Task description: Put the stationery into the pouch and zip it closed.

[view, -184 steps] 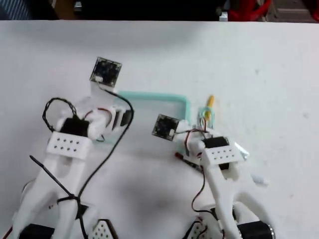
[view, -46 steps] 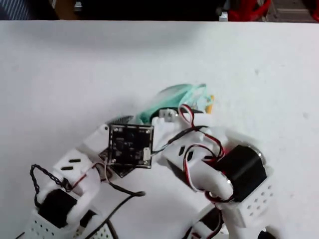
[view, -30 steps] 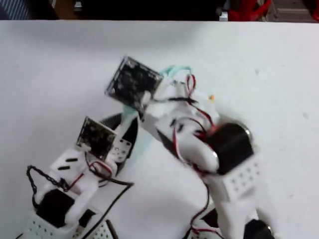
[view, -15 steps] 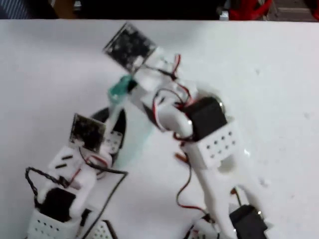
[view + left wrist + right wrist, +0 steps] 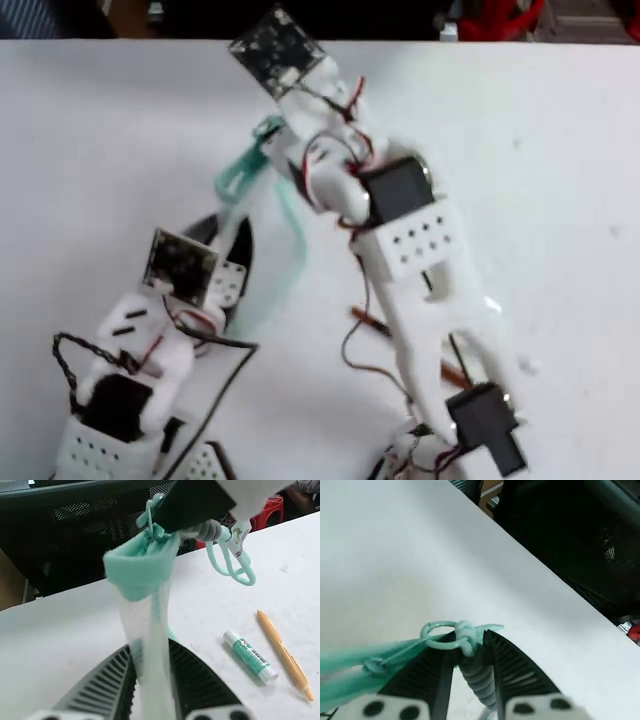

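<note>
A clear pouch with mint trim [image 5: 240, 178] hangs stretched between both grippers above the table. My left gripper [image 5: 232, 242] is shut on its near, clear part [image 5: 152, 680], black ribbed jaws either side. Toward the table's back, my right gripper [image 5: 270, 138] is shut on the mint zipper end [image 5: 140, 570]. The right wrist view has the mint pull ring [image 5: 439, 630] and a grey ribbed piece [image 5: 475, 675] between those jaws. Mint scissor handles [image 5: 232, 557] show beside the right gripper [image 5: 192, 502]; I cannot tell whether they rest on the table. A glue stick [image 5: 250, 656] and an orange pen [image 5: 284, 655] lie on the table.
The white table [image 5: 560, 150] has open room to the right and at the far left. A reddish pencil [image 5: 365, 320] lies partly under the right arm. Loose black cable [image 5: 215, 345] trails by the left arm. Dark chairs [image 5: 75, 535] stand beyond the table's back edge.
The right arm has swung farther toward the table's back with the mint end, drawing the pouch out longer. The left arm has stayed almost where it was, still clamped on the pouch.
</note>
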Motion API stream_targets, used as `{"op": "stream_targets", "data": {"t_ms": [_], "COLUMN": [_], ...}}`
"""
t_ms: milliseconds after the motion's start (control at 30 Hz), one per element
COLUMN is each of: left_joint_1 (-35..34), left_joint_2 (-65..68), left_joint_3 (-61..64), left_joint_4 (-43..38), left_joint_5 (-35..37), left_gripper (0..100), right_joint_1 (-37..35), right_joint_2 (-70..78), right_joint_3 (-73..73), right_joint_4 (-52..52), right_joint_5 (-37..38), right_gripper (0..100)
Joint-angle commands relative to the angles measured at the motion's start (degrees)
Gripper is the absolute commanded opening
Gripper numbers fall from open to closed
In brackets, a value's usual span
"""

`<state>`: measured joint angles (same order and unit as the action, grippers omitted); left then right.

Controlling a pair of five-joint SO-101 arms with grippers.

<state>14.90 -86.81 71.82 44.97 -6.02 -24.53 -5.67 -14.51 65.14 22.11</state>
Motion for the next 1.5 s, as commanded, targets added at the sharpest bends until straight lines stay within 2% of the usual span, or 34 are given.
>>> {"op": "stream_targets", "data": {"t_ms": [0,467,633,800,933,1000,1467], "left_joint_1": [1.19,1.01,1.01,1.1,0.92,0.75,-1.19], "left_joint_2": [0.22,0.22,0.22,0.22,0.22,0.22,0.22], "left_joint_3": [1.32,1.05,1.41,1.32,1.41,1.41,1.32], "left_joint_4": [1.58,1.58,0.44,0.35,0.44,0.7,0.35], "left_joint_5": [-1.49,-3.43,-3.43,-3.43,-2.29,1.32,2.2], "left_gripper": [2,2,2,3,19,24,24], "right_joint_1": [6.64,15.16,16.57,13.49,10.24,9.01,3.03], "right_joint_2": [1.71,7.6,7.43,6.99,6.02,5.32,1.19], "right_joint_3": [-2.37,-2.46,-5.45,-7.74,-7.82,-7.91,-8.09], "right_joint_4": [-4.88,-14.81,-14.2,-8.84,-5.93,-4.53,0.31], "right_joint_5": [-0.7,-0.79,-6.15,-6.68,-6.68,-6.68,-6.68], "right_gripper": [1.8,1.8,1.7,1.7,1.7,1.7,1.7]}}
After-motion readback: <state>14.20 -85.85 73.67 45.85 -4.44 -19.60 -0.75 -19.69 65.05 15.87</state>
